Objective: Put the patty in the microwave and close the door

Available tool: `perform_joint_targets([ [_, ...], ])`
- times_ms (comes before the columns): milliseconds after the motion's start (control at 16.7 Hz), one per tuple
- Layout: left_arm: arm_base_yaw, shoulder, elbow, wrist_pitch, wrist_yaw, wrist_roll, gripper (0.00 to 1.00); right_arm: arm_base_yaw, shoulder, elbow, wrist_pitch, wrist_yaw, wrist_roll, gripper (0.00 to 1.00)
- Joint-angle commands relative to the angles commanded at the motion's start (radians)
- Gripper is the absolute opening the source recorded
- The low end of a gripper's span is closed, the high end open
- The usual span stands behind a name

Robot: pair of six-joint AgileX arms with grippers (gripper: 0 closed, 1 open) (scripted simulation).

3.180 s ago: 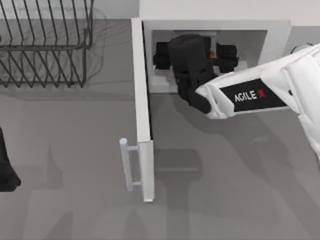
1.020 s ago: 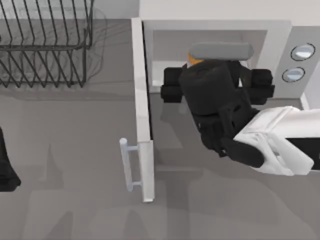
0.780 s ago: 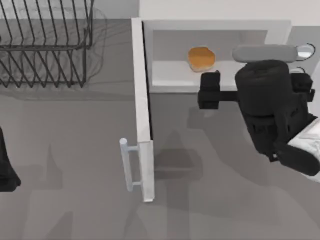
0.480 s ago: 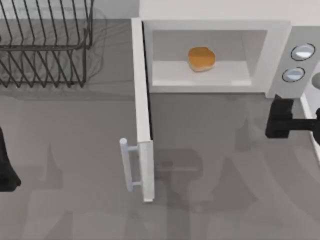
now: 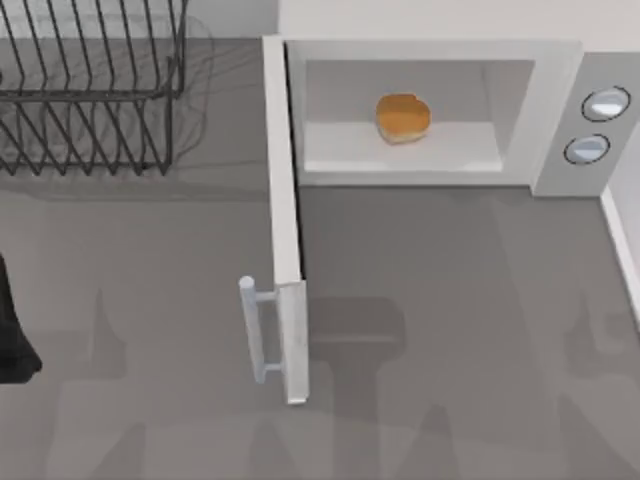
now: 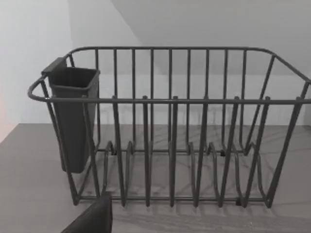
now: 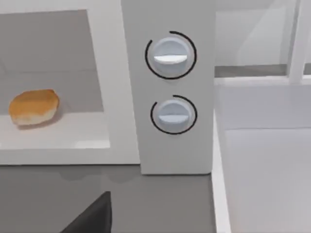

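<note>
The orange-brown patty (image 5: 403, 117) lies on the pale floor of the microwave (image 5: 555, 120), touched by nothing. The door (image 5: 285, 220) stands wide open, about square to the microwave's front, with its bar handle (image 5: 252, 330) facing left. In the right wrist view the patty (image 7: 34, 107) rests in the cavity beside the grey panel of the microwave (image 7: 170, 145) with its two round buttons. A dark part of my right gripper (image 7: 92, 218) shows in front of that panel, apart from it. My left arm (image 5: 12, 340) is parked at the table's left edge.
A black wire rack (image 5: 90, 90) stands at the back left; the left wrist view faces the rack (image 6: 170, 131) and its dark cup holder (image 6: 73, 116). A white raised surface (image 5: 625, 240) borders the table's right side. Grey tabletop lies open before the microwave.
My right arm has drawn back out of the microwave cavity, swung right and left the top view. The patty stays inside. The door has not moved.
</note>
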Motion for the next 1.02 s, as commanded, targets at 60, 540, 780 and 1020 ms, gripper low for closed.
perform_joint_targets([
  [60,0.000,0.000,0.000,0.000,0.000,0.000,1.00,-0.033,-0.070,-0.019,-0.015,-0.019,-0.019,1.00],
  [540,0.000,0.000,0.000,0.000,0.000,0.000,1.00,-0.139,-0.271,-0.054,-0.054,-0.063,-0.082,1.00],
  [780,0.000,0.000,0.000,0.000,0.000,0.000,0.85,-0.139,-0.271,-0.054,-0.054,-0.063,-0.082,1.00],
  [1020,0.000,0.000,0.000,0.000,0.000,0.000,0.55,-0.139,-0.271,-0.054,-0.054,-0.063,-0.082,1.00],
])
